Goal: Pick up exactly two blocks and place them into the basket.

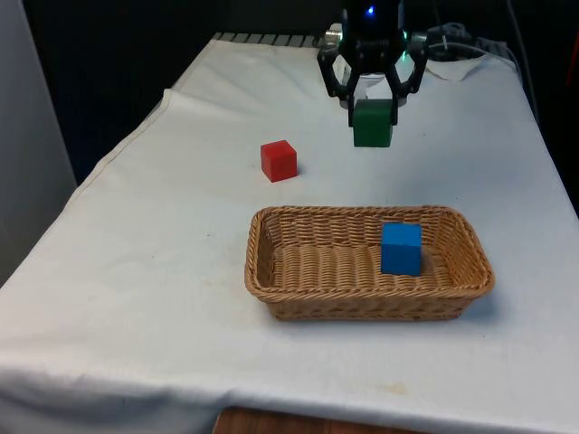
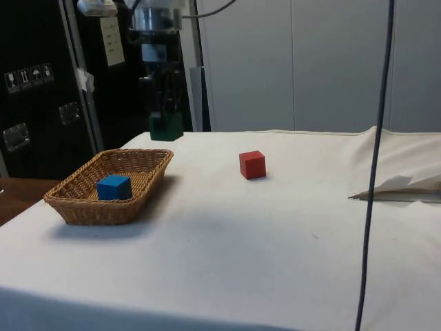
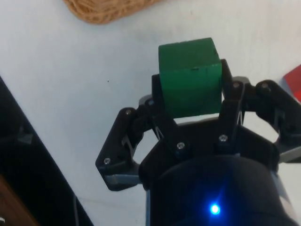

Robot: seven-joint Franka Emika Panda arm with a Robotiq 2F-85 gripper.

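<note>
Green block in gripper — blue block in basket.

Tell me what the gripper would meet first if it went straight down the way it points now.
Probably bare white cloth: the gripper, shut on the green block, appears to hang just beyond the basket's far rim, though depth is unclear.

I can't read any text from here. The dark cabinet in the side view carries small white symbol stickers and a pale paper label, both illegible.
</note>
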